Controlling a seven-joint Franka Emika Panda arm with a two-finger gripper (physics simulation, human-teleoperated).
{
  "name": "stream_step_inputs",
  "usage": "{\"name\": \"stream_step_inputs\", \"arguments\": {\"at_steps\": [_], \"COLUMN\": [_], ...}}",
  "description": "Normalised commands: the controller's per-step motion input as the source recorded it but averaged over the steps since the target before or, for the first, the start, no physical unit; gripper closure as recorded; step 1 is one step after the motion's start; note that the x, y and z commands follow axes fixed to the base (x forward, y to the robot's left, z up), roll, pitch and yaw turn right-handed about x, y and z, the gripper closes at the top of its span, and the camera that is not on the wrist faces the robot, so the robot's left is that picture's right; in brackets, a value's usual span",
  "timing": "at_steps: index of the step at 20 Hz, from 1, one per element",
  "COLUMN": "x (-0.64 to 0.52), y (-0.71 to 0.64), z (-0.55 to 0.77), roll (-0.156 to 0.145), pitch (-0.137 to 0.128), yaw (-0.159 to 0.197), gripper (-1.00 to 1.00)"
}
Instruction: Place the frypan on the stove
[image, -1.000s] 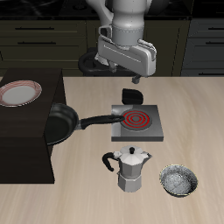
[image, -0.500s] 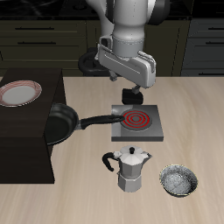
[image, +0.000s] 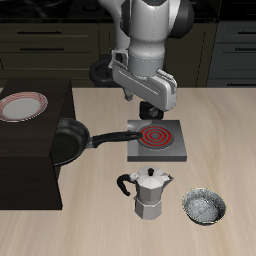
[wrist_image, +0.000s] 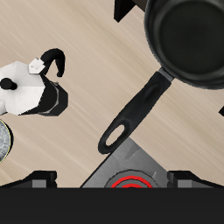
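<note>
The frypan (image: 66, 141) is round and black. It rests at the edge of a dark raised block, and its long handle (image: 108, 136) points toward the stove (image: 160, 147). The stove is a flat grey plate with a red coil (image: 153, 134), and nothing stands on it. My gripper (image: 147, 99) hangs over the stove's back edge, open and empty, apart from the pan. In the wrist view the frypan (wrist_image: 189, 39), its handle (wrist_image: 138, 107) and the stove (wrist_image: 105, 171) show, with my gripper (wrist_image: 112, 179) spread wide above the stove.
A silver moka pot (image: 148, 193) stands in front of the stove and also shows in the wrist view (wrist_image: 33, 85). A speckled grey bowl (image: 204, 207) sits near the table's front edge. A white red-rimmed plate (image: 22, 106) lies on the dark block (image: 20, 160).
My gripper has come down toward the stove's back edge. The frypan, moka pot and bowl have not moved.
</note>
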Motion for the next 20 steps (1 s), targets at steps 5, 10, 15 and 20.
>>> {"name": "stream_step_inputs", "arguments": {"at_steps": [5, 10, 15, 20], "x": [0.09, 0.04, 0.04, 0.0], "y": [-0.11, -0.13, -0.06, 0.01], "z": [-0.15, -0.11, -0.21, -0.17], "roll": [-0.016, -0.02, -0.008, 0.002], "pitch": [0.018, 0.016, 0.024, 0.019], "yaw": [-0.019, -0.004, -0.016, -0.021], "gripper": [-1.0, -1.0, -1.0, -1.0]}}
